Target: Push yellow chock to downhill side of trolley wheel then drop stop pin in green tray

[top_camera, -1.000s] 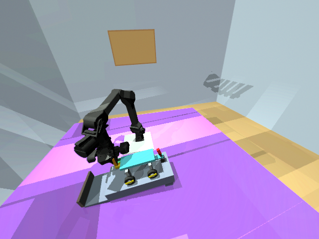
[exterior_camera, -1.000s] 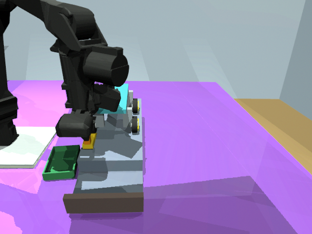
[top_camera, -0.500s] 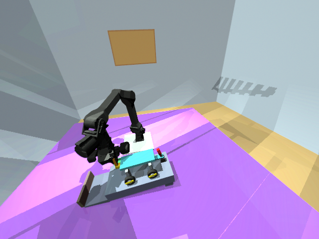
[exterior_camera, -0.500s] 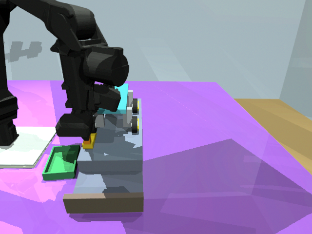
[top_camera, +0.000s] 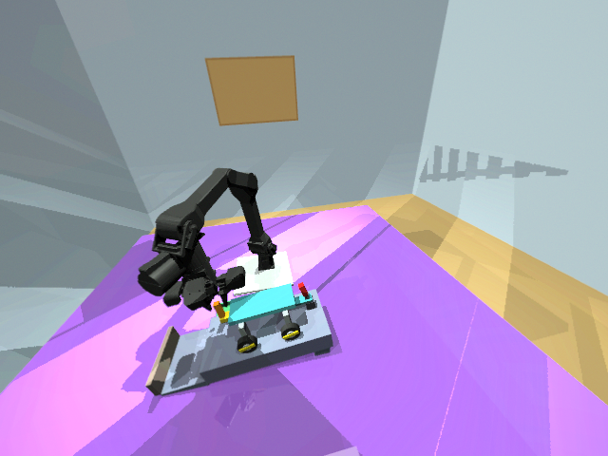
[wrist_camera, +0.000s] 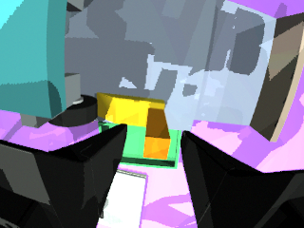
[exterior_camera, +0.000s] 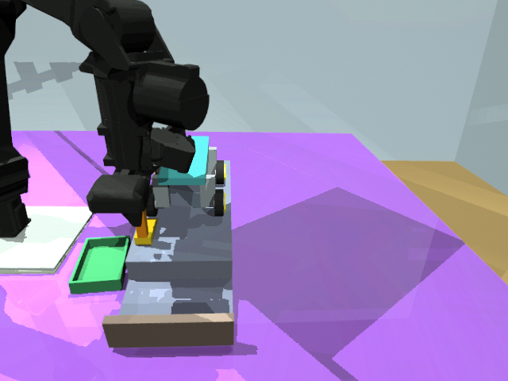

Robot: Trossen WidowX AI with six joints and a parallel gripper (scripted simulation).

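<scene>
The trolley with its cyan top [top_camera: 259,305] [exterior_camera: 184,177] [wrist_camera: 28,57] stands on the grey ramp [top_camera: 313,321] [exterior_camera: 205,246] [wrist_camera: 109,57]. The red-headed stop pin [top_camera: 302,290] stands upright at its uphill end. The yellow chock [top_camera: 224,317] [exterior_camera: 143,238] [wrist_camera: 125,112] lies at the downhill side of the trolley's wheel [wrist_camera: 78,112] nearest the green tray and appears to touch it. My gripper [top_camera: 218,305] [exterior_camera: 141,219] [wrist_camera: 155,133] is open, with its fingers on either side of the orange handle, apart from it. The green tray [exterior_camera: 96,286] [wrist_camera: 147,161] is beside the ramp and empty.
A tan end board [top_camera: 163,360] [exterior_camera: 167,332] [wrist_camera: 273,90] stands across the ramp's low end. The arm's white base plate [top_camera: 277,276] [exterior_camera: 40,250] [wrist_camera: 128,197] lies beyond the tray. The trolley body is close beside my gripper.
</scene>
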